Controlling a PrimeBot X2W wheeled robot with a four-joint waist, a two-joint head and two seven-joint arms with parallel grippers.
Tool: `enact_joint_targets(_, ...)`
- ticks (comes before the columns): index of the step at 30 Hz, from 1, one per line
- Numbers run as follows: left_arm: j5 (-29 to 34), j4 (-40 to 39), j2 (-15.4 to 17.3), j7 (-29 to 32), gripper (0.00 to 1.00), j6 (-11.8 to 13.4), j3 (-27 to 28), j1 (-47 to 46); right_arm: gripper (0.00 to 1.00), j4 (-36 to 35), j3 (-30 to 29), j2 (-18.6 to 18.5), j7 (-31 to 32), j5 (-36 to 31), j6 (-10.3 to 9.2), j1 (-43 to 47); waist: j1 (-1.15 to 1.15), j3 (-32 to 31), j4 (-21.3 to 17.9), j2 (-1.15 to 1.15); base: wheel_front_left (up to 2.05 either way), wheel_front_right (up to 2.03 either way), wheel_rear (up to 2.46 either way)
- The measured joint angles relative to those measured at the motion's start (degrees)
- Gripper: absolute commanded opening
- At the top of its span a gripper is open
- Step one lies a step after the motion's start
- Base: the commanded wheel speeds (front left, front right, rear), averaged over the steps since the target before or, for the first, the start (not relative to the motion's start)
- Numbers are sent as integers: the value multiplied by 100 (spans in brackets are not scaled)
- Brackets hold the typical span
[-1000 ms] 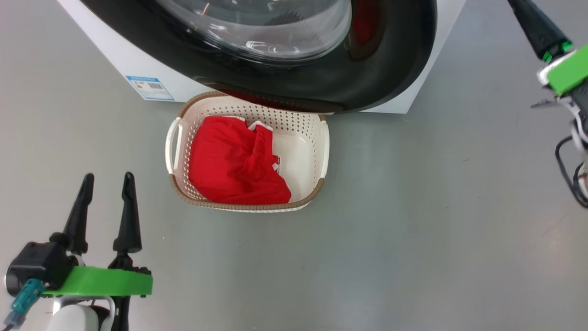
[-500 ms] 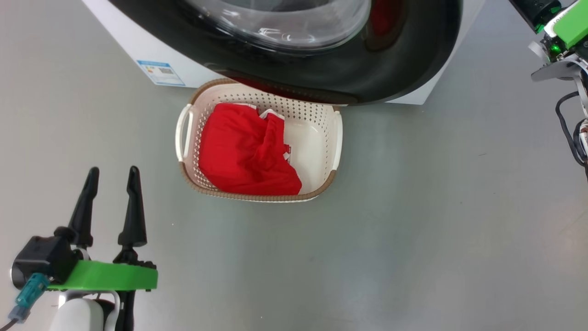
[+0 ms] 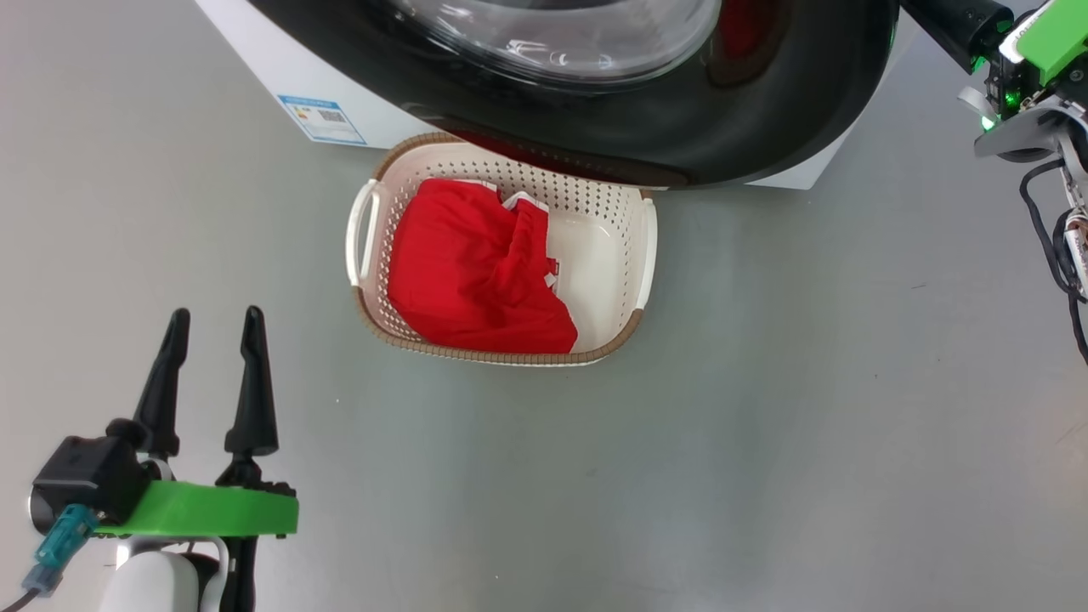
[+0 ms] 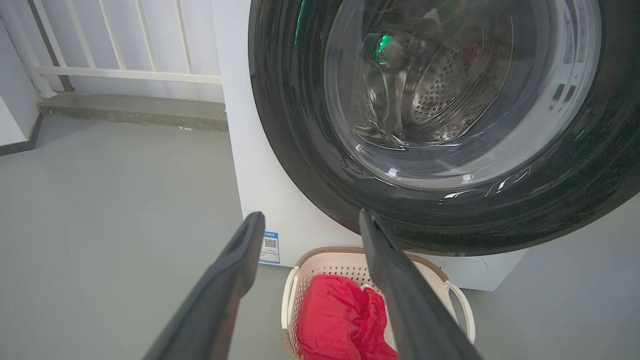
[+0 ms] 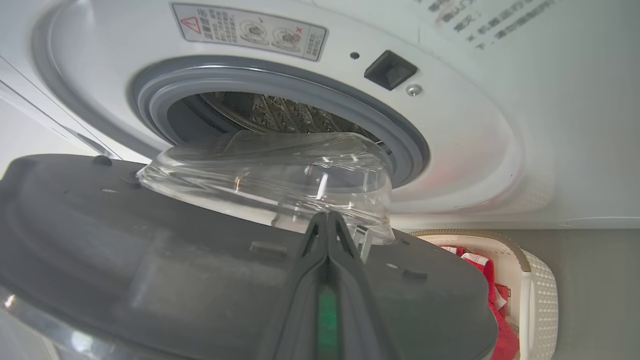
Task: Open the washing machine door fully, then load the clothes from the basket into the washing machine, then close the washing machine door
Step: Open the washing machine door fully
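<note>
A: Where is the door (image 5: pixel 150 260) now?
B: It is part way open. It swings out from the washer (image 5: pixel 475 150), and its low edge hangs over the back of the basket (image 3: pixel 501 357).
A: What are our tools doing?
B: Our right tool (image 5: pixel 327 220) has its two fingers pressed tight together with nothing between them. It lies along the inside of the door, right by the glass bowl (image 5: pixel 265 175). Our left tool (image 3: pixel 216 314) is spread wide and empty, over the floor (image 3: pixel 765 425), well apart from the basket.
A: How will the door feel?
B: Hard and stiff, we think, and a bit heavy. The black front looks shiny, so we could slip there. We should push on the dull inside, out near the edge, not on the glass.
A: And the clothes (image 3: pixel 476 272)?
B: They lie in a red heap in the left part of the basket. They look soft, light and floppy. We should pinch a thick fold on top, so a whole piece comes up. The basket looks light too, so it may slide if we snag it.
</note>
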Motion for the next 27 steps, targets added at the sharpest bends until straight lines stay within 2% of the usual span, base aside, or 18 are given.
enact_joint_targets(14, 0, 87, -23, 0, 100, 0, -2, 3, 0, 406, -147, 154, 621, 433, -1, -109, 0, -111, 60, 0, 0, 0, 0)
enact_joint_targets(18, 0, 105, -22, 0, 100, 0, 2, 15, 0, 530, -137, 231, 984, 615, -1, -67, 0, -252, 38, 0, 0, 0, 0)
enact_joint_targets(27, 2, 166, -9, 0, 100, 0, 7, 163, 0, 324, -5, 396, 1445, 755, -1, 375, 0, -552, -21, 0, 0, 0, 0)
